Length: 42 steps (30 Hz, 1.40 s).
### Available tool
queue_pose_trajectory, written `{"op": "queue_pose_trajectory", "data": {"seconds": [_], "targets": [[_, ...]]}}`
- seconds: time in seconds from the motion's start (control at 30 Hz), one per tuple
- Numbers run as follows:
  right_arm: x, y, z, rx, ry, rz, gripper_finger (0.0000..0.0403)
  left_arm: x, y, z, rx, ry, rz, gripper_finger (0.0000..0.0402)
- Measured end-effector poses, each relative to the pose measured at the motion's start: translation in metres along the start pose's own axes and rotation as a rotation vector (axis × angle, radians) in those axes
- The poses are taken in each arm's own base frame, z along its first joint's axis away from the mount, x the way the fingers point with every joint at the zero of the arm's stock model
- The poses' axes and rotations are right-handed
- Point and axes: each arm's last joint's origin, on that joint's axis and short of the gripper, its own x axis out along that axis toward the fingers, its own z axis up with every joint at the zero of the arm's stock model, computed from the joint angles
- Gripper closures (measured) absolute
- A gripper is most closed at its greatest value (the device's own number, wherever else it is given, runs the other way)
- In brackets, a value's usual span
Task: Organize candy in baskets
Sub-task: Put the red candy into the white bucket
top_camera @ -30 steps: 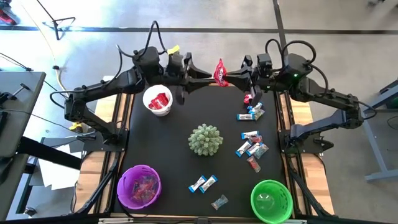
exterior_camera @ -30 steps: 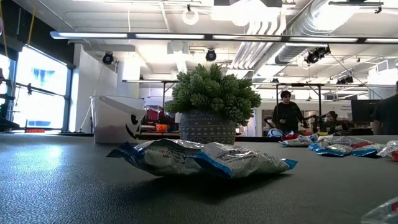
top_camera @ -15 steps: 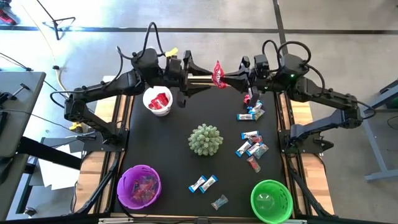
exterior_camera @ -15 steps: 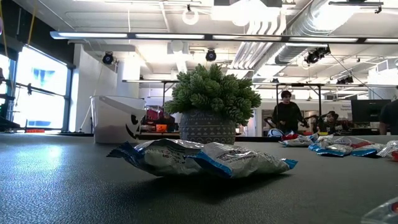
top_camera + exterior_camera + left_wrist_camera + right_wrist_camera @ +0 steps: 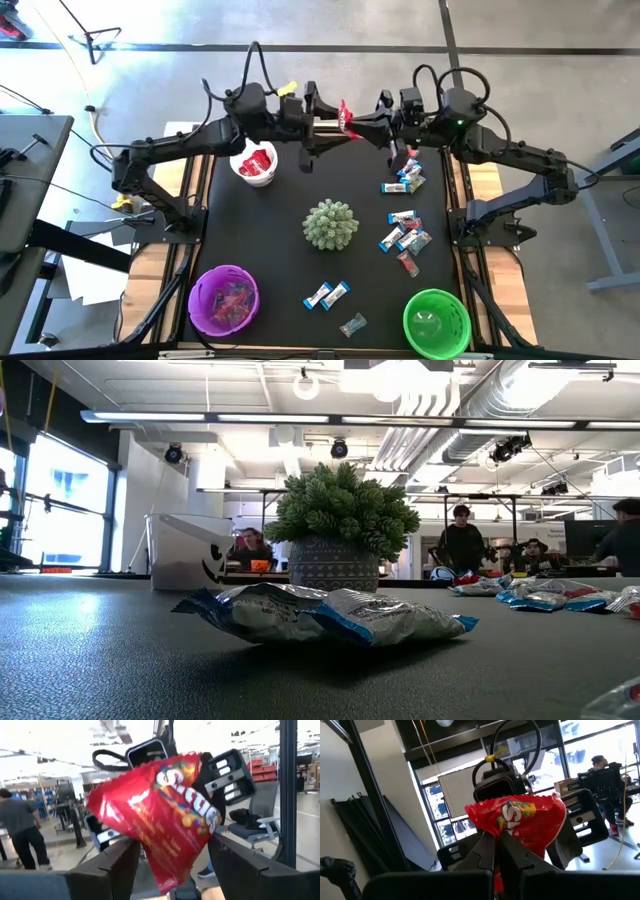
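My right gripper (image 5: 372, 122), top centre of frame, is clamped on a red candy bag (image 5: 346, 117). My left gripper (image 5: 318, 122) w/ fingers spread wide flanks the bag, not gripping.

A shiny red candy bag (image 5: 345, 117) printed with white lettering and multicoloured dots is seen at 12 o'clock over the black tabletop (image 5: 270, 240), between two dark claws. Red wrappers are held in the white basket (image 5: 254, 163) at 10 o'clock, pinkish ones in the purple basket (image 5: 223, 299) at 7 o'clock, and the bright green basket (image 5: 436, 322) is found at 5 o'clock. Blue-and-silver candies (image 5: 405, 236) are scattered toward 3 o'clock, beside the spiky pale-green ball (image 5: 330, 224) at the centre.
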Motion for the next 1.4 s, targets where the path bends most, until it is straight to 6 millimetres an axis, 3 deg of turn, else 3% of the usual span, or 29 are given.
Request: {"op": "queue_pose_trajectory", "data": {"seconds": [0.3, 0.43, 0.67, 0.8, 0.93, 1.23, 1.4], "targets": [[-0.001, 0.0, 0.0, 0.003, 0.006, -0.008, 0.0402, -0.002, 0.004, 0.002, -0.012, -0.014, 0.011, 0.0208], [-0.001, 0.0, -0.001, 0.006, 0.018, -0.012, 0.0402, -0.002, 0.004, 0.001, -0.022, -0.004, 0.007, 0.0258], [-0.001, -0.001, -0.003, 0.011, 0.035, -0.017, 0.0402, -0.002, 0.005, -0.003, -0.033, 0.028, -0.002, 0.038], [-0.001, -0.002, -0.004, 0.037, 0.042, -0.061, 0.0399, -0.002, 0.005, -0.003, -0.035, 0.033, 0.005, 0.0391], [-0.002, -0.004, -0.006, 0.041, 0.06, -0.076, 0.0366, -0.004, 0.005, -0.003, -0.041, 0.049, 0.007, 0.0395], [-0.003, -0.011, -0.011, 0.042, 0.111, -0.115, 0.0249, -0.017, 0.009, 0.006, -0.062, 0.084, 0.046, 0.04], [-0.008, -0.019, -0.01, 0.038, 0.112, -0.232, 0.0215, -0.033, 0.013, 0.014, -0.075, 0.142, 0.123, 0.04]]}}
